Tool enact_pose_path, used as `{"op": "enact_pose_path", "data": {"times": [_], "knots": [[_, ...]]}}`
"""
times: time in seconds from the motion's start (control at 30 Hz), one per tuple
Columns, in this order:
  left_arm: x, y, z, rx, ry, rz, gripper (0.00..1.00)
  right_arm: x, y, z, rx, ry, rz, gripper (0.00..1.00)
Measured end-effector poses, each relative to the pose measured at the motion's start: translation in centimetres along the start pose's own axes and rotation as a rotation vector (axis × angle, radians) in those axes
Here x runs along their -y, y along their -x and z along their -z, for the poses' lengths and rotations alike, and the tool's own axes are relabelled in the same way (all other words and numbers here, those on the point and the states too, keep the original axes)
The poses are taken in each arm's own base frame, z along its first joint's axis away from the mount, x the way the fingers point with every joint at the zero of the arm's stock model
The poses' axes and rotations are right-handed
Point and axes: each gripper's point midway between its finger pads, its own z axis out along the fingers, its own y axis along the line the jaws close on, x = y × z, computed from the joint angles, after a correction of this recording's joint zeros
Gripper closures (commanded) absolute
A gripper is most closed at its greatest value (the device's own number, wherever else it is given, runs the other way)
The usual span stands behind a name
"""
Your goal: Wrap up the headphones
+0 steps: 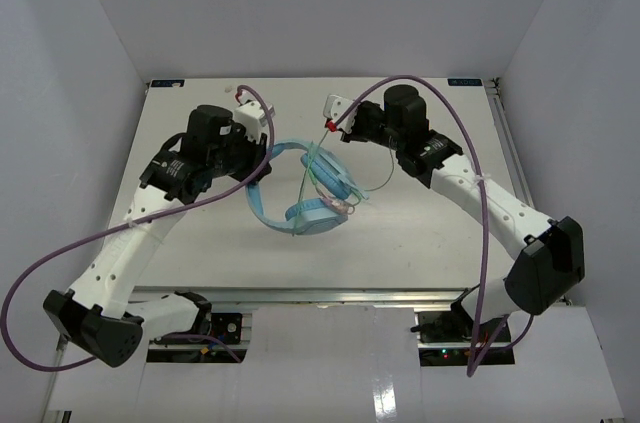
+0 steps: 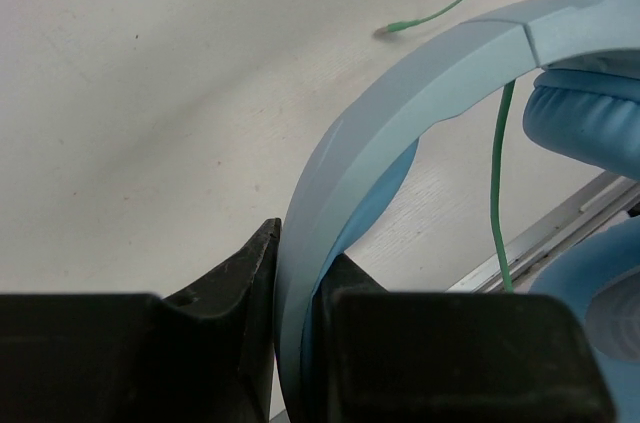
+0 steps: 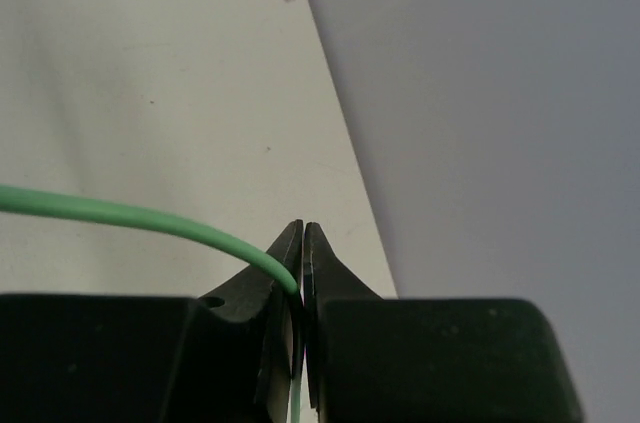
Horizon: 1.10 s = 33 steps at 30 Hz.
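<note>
The light blue headphones [image 1: 312,199] hang a little above the middle of the table. My left gripper [image 1: 262,159] is shut on the headband [image 2: 400,123], which stands between its jaws. Both padded earcups [image 2: 590,108] show at the right of the left wrist view. The thin green cable [image 1: 318,158] runs up from the earcups to my right gripper [image 1: 334,123], which is shut on it behind the headphones. In the right wrist view the cable [image 3: 130,215] enters the closed jaws from the left. The loose plug end [image 2: 392,30] lies on the table.
The white table [image 1: 200,233] is walled at the back and both sides. Thick purple robot cables [image 1: 470,158] arch over both arms. The table's near metal rail [image 2: 560,233] shows under the earcups in the left wrist view.
</note>
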Motion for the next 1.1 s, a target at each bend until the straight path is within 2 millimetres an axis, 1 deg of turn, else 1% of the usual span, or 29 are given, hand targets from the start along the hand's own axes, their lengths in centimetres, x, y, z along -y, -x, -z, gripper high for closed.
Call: {"op": "enact_pose_path", "data": {"times": [0.1,0.23,0.3,0.37,0.43,0.57,0.6,0.73,0.8,0.87,0.97,1.07,1.1], "knots": [[1.2,1.7,1.4,0.053,-0.048,0.014,1.0,-1.5,-0.6,-1.2,0.062,0.101,-0.139,0.92],[2.8,3.3,2.5,0.094,-0.124,0.033,1.0,-4.3,0.0,-3.4,0.157,0.262,-0.327,0.91],[3.5,4.2,3.1,0.115,-0.159,0.041,1.0,-6.1,0.3,-4.2,0.199,0.346,-0.426,0.91],[4.1,5.1,3.7,0.138,-0.183,0.048,1.0,-7.8,0.8,-4.6,0.244,0.43,-0.524,0.89],[4.5,6.1,4.3,0.163,-0.199,0.056,1.0,-9.4,1.6,-4.5,0.298,0.504,-0.625,0.86],[4.9,9.1,5.7,0.236,-0.205,0.063,1.0,-12.7,2.6,-2.8,0.37,0.65,-0.827,0.81],[4.8,9.7,5.9,0.247,-0.198,0.072,1.0,-13.3,2.8,-2.4,0.388,0.678,-0.881,0.8],[4.6,13.5,6.6,0.314,-0.174,0.11,1.0,-15.4,4.0,-0.8,0.449,0.783,-1.027,0.78],[4.4,15.0,6.5,0.337,-0.167,0.13,1.0,-15.9,5.0,-0.2,0.473,0.819,-1.058,0.78],[4.1,16.4,6.3,0.353,-0.149,0.149,1.0,-16.3,6.6,0.5,0.511,0.858,-1.059,0.78],[2.9,18.6,5.9,0.386,-0.086,0.172,1.0,-17.7,8.9,1.7,0.548,0.918,-1.064,0.78],[1.2,20.3,5.6,0.425,0.002,0.196,1.0,-19.5,10.0,3.1,0.548,0.967,-1.083,0.77],[0.6,20.7,5.7,0.431,0.036,0.206,1.0,-19.8,10.1,3.5,0.549,0.969,-1.088,0.77]]}}
